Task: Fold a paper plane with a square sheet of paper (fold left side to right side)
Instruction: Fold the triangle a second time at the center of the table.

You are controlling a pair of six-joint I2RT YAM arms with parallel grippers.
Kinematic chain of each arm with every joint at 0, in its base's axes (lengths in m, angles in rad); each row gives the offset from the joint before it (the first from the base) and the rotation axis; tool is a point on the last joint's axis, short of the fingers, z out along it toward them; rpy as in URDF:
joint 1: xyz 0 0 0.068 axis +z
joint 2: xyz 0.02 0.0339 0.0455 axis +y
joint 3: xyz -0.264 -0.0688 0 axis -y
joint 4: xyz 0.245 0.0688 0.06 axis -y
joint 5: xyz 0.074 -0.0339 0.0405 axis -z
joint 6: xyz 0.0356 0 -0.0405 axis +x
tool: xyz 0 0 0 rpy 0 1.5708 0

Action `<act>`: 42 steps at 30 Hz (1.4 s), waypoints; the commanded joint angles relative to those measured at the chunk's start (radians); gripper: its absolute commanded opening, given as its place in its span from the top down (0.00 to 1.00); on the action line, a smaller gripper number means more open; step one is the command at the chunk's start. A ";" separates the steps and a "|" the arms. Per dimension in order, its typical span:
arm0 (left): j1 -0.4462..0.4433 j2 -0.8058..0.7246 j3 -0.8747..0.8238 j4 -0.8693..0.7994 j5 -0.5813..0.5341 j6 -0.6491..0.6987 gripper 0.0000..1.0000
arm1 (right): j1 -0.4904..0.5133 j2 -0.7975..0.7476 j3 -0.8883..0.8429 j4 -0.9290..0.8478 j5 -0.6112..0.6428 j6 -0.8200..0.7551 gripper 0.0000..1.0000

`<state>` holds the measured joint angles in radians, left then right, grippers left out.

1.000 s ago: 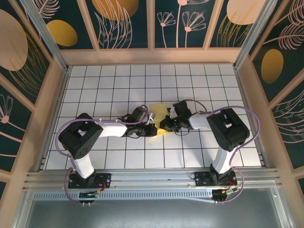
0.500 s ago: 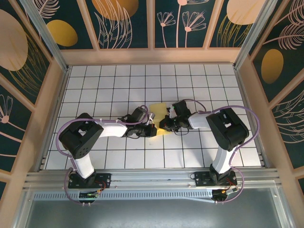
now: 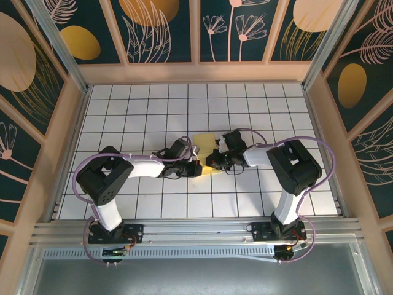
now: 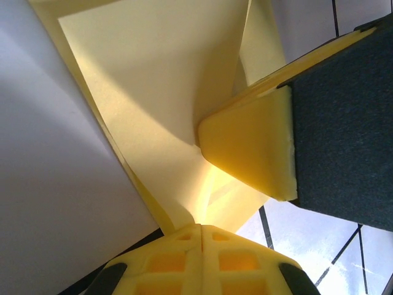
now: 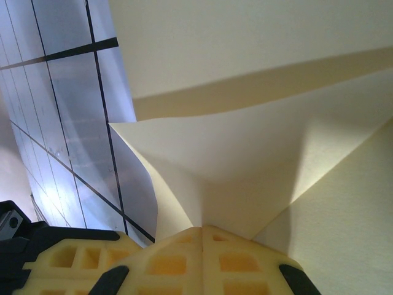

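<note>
**Left claw (image 3: 195,165) and right claw (image 3: 212,161), each clamped shut on the square sheet of paper (image 3: 206,142), at the centre of the white tiled surface (image 3: 141,104).**

Dark flower-painted panels (image 3: 163,31) in peach frames wall the surface on three sides. From overhead, the left arm reaches the creased pale-yellow sheet from 8 o'clock and the right arm from 4 o'clock, claws near each other at its near edge. The left wrist camera shows, close up, its tips together on a raised flap, with the other claw's yellow pad (image 4: 252,147) touching the paper at 3 o'clock. The right wrist camera shows its tips pinching a fold. Bare tiles surround the sheet, with the most room toward 12 o'clock.
</note>
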<state>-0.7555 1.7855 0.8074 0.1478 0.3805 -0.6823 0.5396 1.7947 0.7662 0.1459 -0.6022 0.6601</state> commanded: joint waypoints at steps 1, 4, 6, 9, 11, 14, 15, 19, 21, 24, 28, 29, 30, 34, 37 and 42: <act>0.001 0.010 -0.017 -0.028 -0.021 0.012 0.97 | 0.020 0.068 -0.019 -0.119 0.096 -0.025 1.00; 0.000 0.012 -0.019 -0.021 -0.010 0.010 0.97 | 0.020 0.067 -0.019 -0.119 0.096 -0.025 1.00; 0.001 0.011 -0.020 -0.015 -0.001 0.013 0.97 | 0.020 0.068 -0.019 -0.119 0.097 -0.025 1.00; 0.001 0.013 -0.022 -0.011 0.012 0.020 0.97 | 0.020 0.068 -0.018 -0.119 0.097 -0.027 1.00; -0.001 0.009 -0.027 -0.014 0.014 0.025 0.97 | 0.020 0.069 -0.016 -0.119 0.097 -0.027 1.00; -0.001 -0.002 -0.035 -0.020 0.012 0.033 0.97 | 0.020 0.069 -0.015 -0.118 0.097 -0.027 1.00; 0.000 -0.005 -0.040 -0.019 0.014 0.034 0.97 | 0.019 0.072 -0.015 -0.120 0.097 -0.027 1.00; 0.000 -0.029 -0.055 -0.003 0.038 0.042 0.97 | 0.020 0.074 -0.013 -0.121 0.094 -0.028 1.00; -0.001 -0.030 -0.053 -0.009 0.048 0.053 0.97 | 0.019 0.076 -0.013 -0.120 0.095 -0.028 1.00; 0.000 -0.027 -0.052 -0.010 0.063 0.061 0.96 | 0.020 0.076 -0.013 -0.119 0.095 -0.027 1.00; -0.001 -0.029 -0.053 -0.027 0.056 0.071 0.96 | 0.020 0.076 -0.014 -0.120 0.094 -0.027 1.00; -0.001 -0.028 -0.054 -0.032 0.052 0.073 0.96 | 0.020 0.075 -0.013 -0.120 0.096 -0.027 1.00; -0.001 -0.031 -0.054 -0.034 0.049 0.074 0.96 | 0.019 0.076 -0.013 -0.119 0.096 -0.027 1.00; -0.001 -0.057 -0.055 -0.040 0.032 0.072 0.97 | 0.020 0.075 -0.011 -0.121 0.094 -0.027 1.00; 0.001 -0.115 -0.044 -0.055 0.004 0.075 0.97 | 0.020 0.073 -0.009 -0.123 0.094 -0.028 1.00; 0.006 -0.163 -0.017 -0.065 -0.012 0.067 0.97 | 0.020 0.071 -0.010 -0.122 0.093 -0.027 1.00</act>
<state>-0.7544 1.6505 0.7662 0.1078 0.3828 -0.6289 0.5446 1.8030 0.7784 0.1413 -0.6029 0.6598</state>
